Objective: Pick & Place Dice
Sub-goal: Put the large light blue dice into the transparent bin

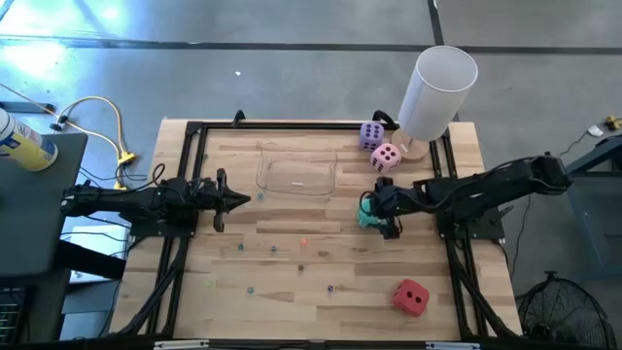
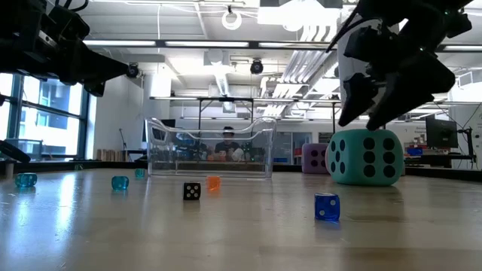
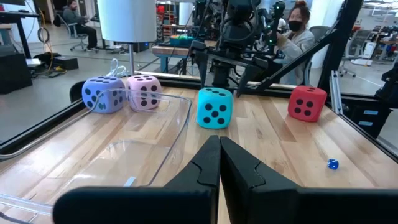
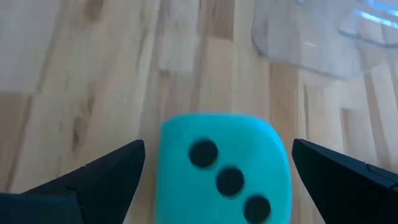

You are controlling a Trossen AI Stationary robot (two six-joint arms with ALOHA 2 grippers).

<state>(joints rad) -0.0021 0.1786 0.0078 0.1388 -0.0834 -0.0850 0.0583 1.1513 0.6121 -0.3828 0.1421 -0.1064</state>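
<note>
The teal-green die [image 4: 222,168] rests on its bottom face on the wooden table, right of centre [image 1: 364,217]. My right gripper [image 4: 217,152] hangs open just above it, tilted down, one finger on each side with a gap to each; in the low view the right gripper [image 2: 369,113] stands over the die's top [image 2: 365,139]. The purple die [image 1: 371,135] and the pink die [image 1: 386,157] sit side by side at the far right. The red die [image 1: 411,297] lies near the front right. My left gripper [image 3: 219,168] waits shut at the table's left [image 1: 233,199].
A clear plastic container [image 1: 296,175] stands at the table's far middle. A tall white cylinder [image 1: 437,89] stands at the far right corner behind the purple die. Several tiny dice lie scattered over the near half, among them a blue one [image 2: 326,207] and a black one [image 2: 192,191].
</note>
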